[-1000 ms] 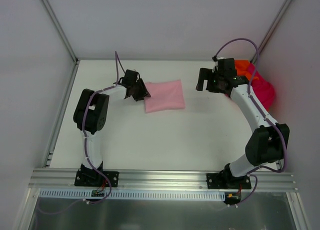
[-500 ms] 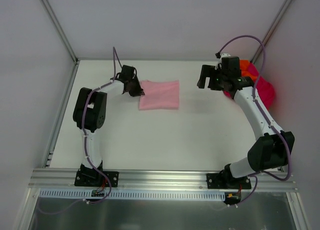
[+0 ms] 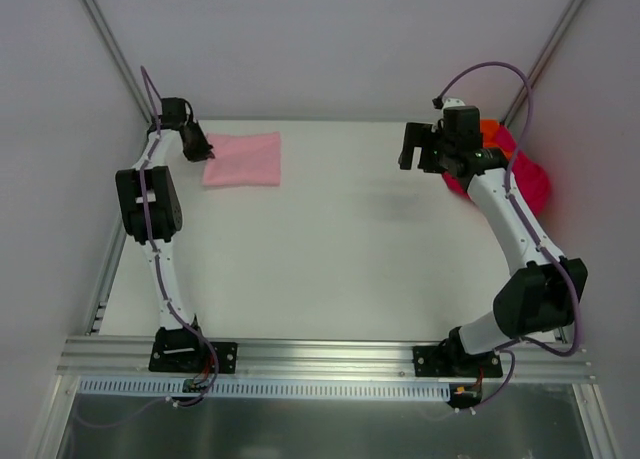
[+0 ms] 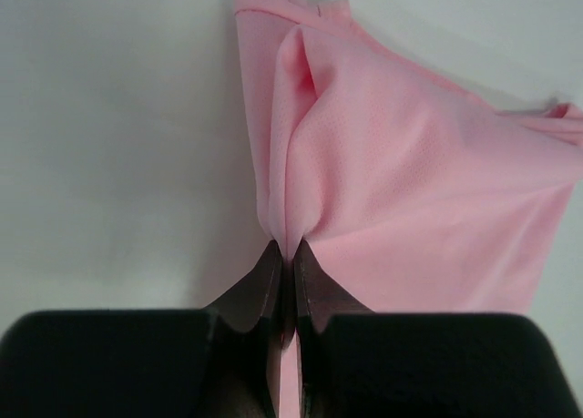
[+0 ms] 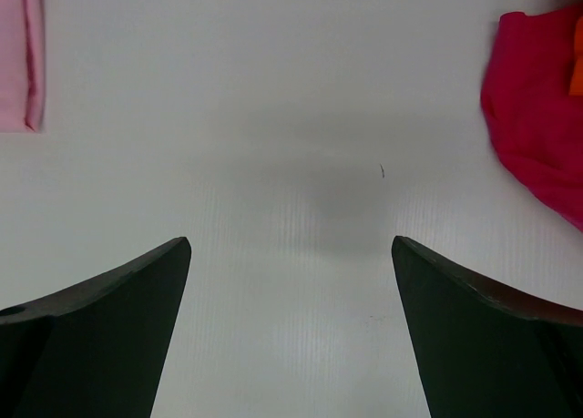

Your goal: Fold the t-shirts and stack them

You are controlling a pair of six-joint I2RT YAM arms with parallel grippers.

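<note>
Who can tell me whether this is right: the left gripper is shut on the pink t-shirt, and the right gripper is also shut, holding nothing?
Not quite. The right gripper is open, its jaws wide apart over the bare table, as the right wrist view shows. The rest stands: the left gripper is shut on the pink t-shirt, and the right gripper holds nothing.

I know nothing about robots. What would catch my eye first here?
The folded light pink t-shirt lies at the far left of the table, its edge pinched in the shut left gripper. Opposite, the magenta-red t-shirt and the orange t-shirt lie crumpled in a heap in the far right corner. The right gripper hangs wide open over bare table beside them.
</note>
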